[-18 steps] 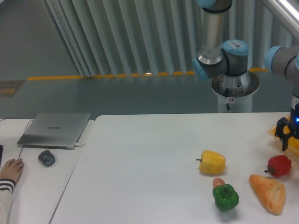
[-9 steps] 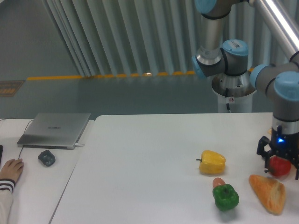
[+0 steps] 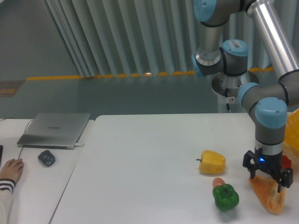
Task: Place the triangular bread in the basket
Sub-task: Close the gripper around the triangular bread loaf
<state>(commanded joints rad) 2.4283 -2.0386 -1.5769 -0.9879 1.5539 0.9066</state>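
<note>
Golden triangular bread [image 3: 271, 199] | claw [image 3: 267, 179] spread wide, straddling it | no writing legible

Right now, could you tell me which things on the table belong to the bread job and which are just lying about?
Belonging to the job:
triangular bread
yellow basket, only its edge in view
gripper, above the bread

Lying about:
yellow bell pepper
green bell pepper
red pepper, mostly hidden
laptop
mouse
</note>
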